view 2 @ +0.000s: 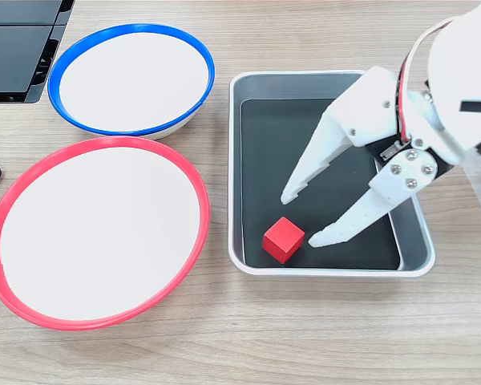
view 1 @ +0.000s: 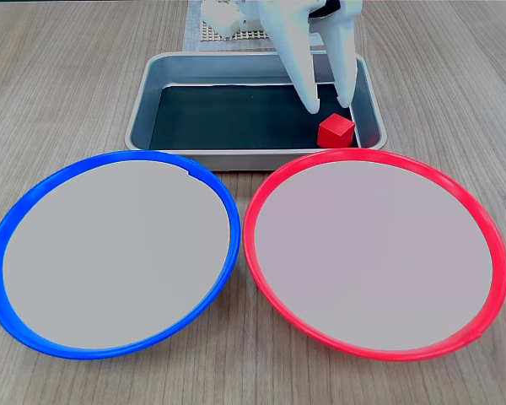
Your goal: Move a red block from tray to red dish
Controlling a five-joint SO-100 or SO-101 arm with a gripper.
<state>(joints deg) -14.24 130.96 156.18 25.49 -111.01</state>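
Both fixed views show the gripper [view 2: 299,218] part open and empty over the tray [view 2: 248,265], with the block [view 2: 283,239] in the tray corner nearest the red dish [view 2: 8,208]. Risk: one finger may jam against the wall or nudge the block askew.

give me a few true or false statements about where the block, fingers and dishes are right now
1. The red block lies in the tray. True.
2. The gripper is shut on the block. False: its fingers are part open above the tray, the block not between them.
3. The red dish has nothing on it. True.
4. The block sits in the middle of the tray. False: it is near a corner, on the side toward the red dish.
5. A blue-rimmed dish lies beside the red one. True.
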